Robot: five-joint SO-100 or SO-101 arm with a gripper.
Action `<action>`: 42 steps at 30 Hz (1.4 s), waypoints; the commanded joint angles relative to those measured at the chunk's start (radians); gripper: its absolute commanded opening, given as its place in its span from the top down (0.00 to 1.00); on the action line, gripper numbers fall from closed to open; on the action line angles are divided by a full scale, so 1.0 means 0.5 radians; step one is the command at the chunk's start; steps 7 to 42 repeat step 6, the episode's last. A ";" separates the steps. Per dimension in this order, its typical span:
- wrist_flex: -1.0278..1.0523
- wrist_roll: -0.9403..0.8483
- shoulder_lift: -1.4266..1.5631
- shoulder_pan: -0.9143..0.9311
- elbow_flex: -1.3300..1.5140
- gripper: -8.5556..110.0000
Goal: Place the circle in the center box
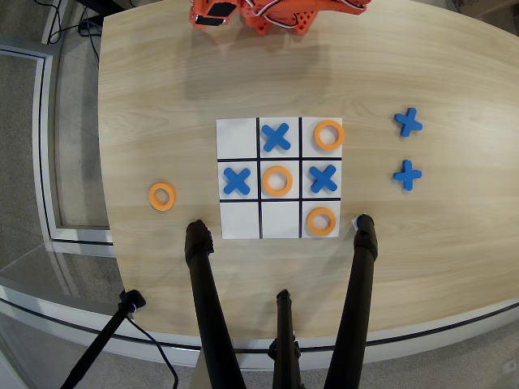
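The circle (277, 181) lies flat in the center box (280, 181) of the white board (238, 138), well apart from the arm (276, 14), which is folded at the top edge of the overhead view. Only part of that orange arm shows there; its gripper is probably cut off by the frame, so I cannot tell whether the fingers are spread or pressed together.

The circle is a small flat orange ring with a round hole through which the white cell shows, and it sits inside the black lines without crossing them.

Going from the bottom of the view toward the arm: an orange ring (321, 220) in the bottom right cell, another (162, 196) off the board on the wooden table (162, 97) to the left, blue crosses (236, 181) (323, 179) either side of the circle, then a cross (276, 137) and a ring (328, 134) in the row nearest the arm. Two more crosses (409, 121) (407, 174) lie on the table to the right.
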 commanded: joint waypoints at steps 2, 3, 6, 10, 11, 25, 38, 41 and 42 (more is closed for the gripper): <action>0.000 0.009 0.037 0.003 0.114 0.93; 0.000 0.009 0.037 0.003 0.114 0.93; 0.000 0.009 0.037 0.003 0.114 0.93; 0.000 0.009 0.037 0.003 0.114 0.93; 0.000 0.009 0.037 0.003 0.114 0.93; 0.000 0.009 0.037 0.003 0.114 0.93; 0.000 0.009 0.037 0.003 0.114 0.93; 0.000 0.009 0.037 0.003 0.114 0.93; 0.000 0.009 0.037 0.003 0.114 0.93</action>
